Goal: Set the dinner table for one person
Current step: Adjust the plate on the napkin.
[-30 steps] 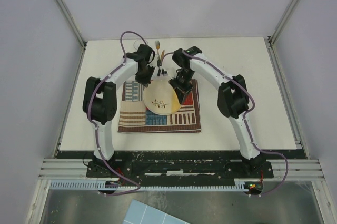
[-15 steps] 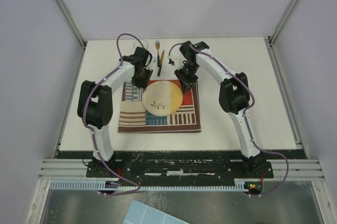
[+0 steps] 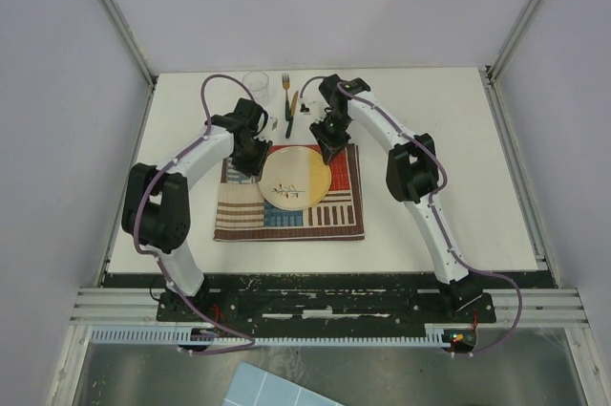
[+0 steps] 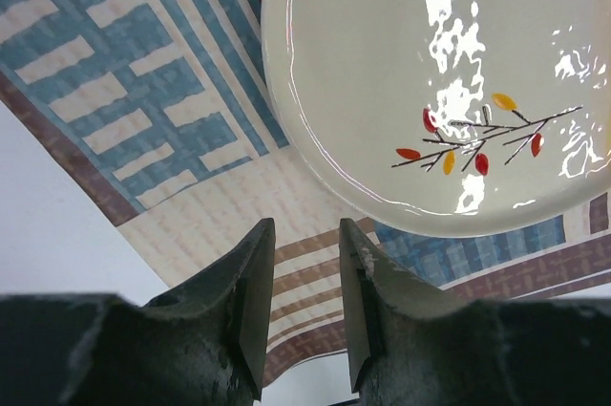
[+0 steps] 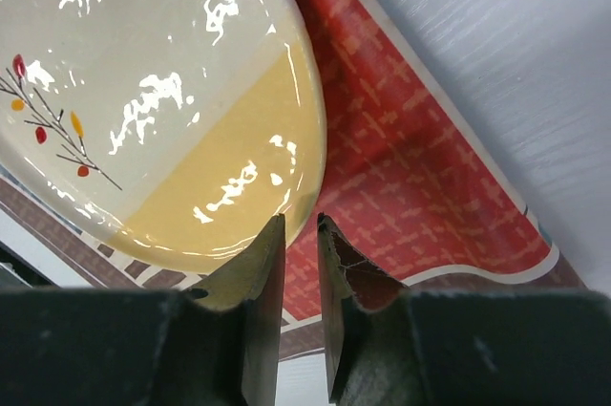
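The white dinner table carries a striped patchwork placemat. A cream plate with a twig pattern and a yellow part lies flat on it. My left gripper hovers at the plate's far left rim, over the placemat. It is open and empty, with the plate just ahead of it. My right gripper is at the plate's far right rim. Its jaws stand a narrow gap apart with nothing between them, beside the plate's edge over the red cloth.
A clear glass, a fork and a knife lie at the table's far edge behind the placemat. Metal frame rails and grey walls enclose the table on the left, right and back.
One second ago both grippers were at the plate, which sat slightly farther back. It now lies centred on the placemat, and only the right gripper has drawn back toward the far side.
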Controlling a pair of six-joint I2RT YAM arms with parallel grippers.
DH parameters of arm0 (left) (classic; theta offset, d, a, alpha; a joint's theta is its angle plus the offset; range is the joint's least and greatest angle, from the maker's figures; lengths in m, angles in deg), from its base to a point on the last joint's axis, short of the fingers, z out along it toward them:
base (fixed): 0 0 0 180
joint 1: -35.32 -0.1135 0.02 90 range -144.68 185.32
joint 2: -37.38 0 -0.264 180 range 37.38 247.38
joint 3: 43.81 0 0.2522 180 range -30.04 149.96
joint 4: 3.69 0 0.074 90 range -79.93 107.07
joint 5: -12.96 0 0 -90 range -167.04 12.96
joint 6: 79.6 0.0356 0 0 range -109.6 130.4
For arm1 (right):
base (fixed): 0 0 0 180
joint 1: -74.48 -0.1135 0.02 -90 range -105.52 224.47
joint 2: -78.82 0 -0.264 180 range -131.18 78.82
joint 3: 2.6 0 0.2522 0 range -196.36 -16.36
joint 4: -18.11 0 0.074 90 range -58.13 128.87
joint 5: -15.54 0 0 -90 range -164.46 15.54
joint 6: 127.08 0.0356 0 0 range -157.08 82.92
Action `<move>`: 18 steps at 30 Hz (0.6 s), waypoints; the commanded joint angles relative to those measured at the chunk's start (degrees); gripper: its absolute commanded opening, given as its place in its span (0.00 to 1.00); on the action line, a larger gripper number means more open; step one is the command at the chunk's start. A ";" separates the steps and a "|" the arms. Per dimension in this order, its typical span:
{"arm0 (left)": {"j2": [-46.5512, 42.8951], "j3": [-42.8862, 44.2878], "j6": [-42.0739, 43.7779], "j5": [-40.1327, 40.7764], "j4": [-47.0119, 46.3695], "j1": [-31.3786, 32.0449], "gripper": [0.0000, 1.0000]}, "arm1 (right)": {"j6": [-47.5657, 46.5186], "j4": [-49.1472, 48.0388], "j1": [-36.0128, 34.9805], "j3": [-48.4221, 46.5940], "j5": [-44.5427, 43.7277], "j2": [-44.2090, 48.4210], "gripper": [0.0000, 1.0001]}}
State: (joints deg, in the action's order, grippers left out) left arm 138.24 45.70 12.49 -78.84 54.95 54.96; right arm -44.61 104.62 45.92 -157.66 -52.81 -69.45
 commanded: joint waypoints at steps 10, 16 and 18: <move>0.18 -1.94 -2.79 -1.75 -1.71 0.32 0.40 | 0.54 -2.34 -0.16 -1.58 -0.51 -1.36 0.30; 1.21 -1.90 -2.79 -2.24 -2.30 0.30 0.40 | 0.50 -2.36 -0.17 -0.03 0.03 -1.11 0.31; 1.31 -1.68 -2.71 -2.13 -2.43 0.31 0.39 | 0.50 -2.43 -0.22 0.72 0.25 -0.97 0.31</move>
State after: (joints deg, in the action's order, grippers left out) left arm 139.24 43.62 11.02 -80.08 54.43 55.07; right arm -44.37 102.96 45.92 -157.74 -53.12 -70.28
